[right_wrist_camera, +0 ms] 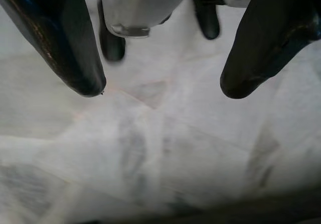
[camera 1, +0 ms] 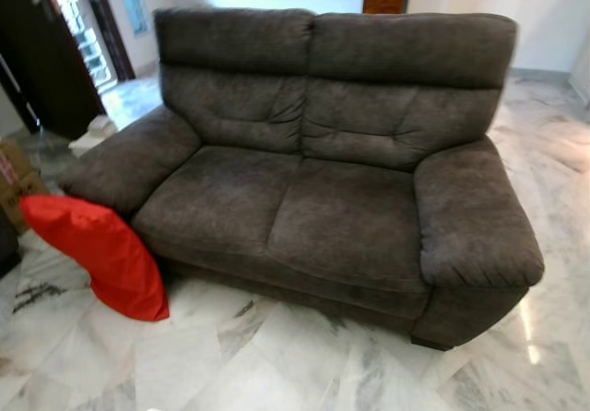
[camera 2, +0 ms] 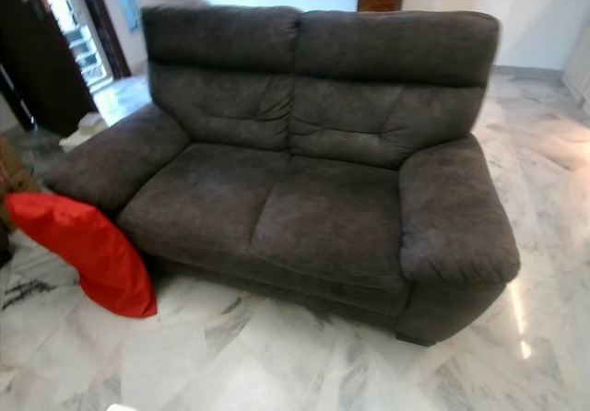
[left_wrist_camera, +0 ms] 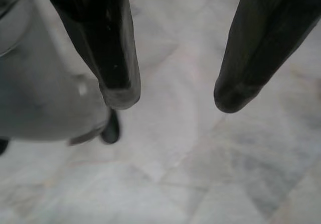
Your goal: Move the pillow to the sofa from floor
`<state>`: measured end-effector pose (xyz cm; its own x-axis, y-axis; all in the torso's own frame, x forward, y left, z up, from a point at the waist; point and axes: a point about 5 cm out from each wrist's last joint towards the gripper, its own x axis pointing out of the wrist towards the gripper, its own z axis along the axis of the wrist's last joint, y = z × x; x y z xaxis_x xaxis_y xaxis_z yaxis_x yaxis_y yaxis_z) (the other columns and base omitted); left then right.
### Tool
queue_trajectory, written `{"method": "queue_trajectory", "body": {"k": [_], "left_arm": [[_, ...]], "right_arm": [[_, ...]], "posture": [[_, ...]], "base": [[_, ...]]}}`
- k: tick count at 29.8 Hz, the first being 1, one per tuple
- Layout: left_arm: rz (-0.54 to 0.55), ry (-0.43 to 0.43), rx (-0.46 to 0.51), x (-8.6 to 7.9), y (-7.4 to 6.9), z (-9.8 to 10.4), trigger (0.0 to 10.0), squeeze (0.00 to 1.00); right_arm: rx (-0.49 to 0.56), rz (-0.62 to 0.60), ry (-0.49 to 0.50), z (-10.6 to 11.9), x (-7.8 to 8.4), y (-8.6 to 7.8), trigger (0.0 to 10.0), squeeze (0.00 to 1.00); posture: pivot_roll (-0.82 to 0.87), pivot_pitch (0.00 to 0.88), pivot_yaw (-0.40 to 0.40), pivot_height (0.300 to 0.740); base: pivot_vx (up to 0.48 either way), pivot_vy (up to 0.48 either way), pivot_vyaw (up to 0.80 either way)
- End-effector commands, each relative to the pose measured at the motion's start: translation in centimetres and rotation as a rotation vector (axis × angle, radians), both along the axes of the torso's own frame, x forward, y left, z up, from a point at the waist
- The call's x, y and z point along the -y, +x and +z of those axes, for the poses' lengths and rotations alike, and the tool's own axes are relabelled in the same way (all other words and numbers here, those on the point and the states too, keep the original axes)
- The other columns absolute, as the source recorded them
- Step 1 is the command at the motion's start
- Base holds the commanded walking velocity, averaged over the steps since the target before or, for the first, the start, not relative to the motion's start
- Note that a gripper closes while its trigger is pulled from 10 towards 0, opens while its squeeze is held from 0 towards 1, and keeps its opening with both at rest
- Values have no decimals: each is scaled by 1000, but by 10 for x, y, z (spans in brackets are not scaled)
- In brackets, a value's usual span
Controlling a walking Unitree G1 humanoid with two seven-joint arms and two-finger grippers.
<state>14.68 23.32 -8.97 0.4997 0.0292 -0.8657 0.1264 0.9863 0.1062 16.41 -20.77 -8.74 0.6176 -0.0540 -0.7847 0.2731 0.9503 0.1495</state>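
- Currently, eye views: red pillow (camera 1: 100, 252) at lower left of frame, standing on the marble floor (camera 1: 277, 356), propped against the sofa (camera 1: 313, 181) arm; seat free, so not yet moved.
- Left wrist view: my left gripper (left_wrist_camera: 173, 96) spread wide, holding nothing, hanging over the floor.
- Right wrist view: my right gripper (right_wrist_camera: 163, 91) likewise wide and unloaded, idle until I reach the pillow.

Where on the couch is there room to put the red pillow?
Both seat cushions of the sofa are bare, from the left armrest across to the right armrest. The only crowded spot is the floor by the left armrest, where the red pillow leans against the sofa.
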Motion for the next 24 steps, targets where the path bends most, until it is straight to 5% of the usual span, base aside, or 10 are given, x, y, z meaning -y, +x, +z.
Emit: {"method": "queue_trajectory", "body": {"k": [1,24], "left_arm": [[-5,-1,-6,2,0,0,10000,0],[0,1,-10,2,1,0,10000,0]], "right_arm": [[-25,2,-9,-2,5,-6,10000,0],[-19,10,1,-2,2,-5,10000,0]], "posture": [[-55,26,71,740],[-47,37,77,740]], "base": [[0,409,0],[0,410,0]]}}
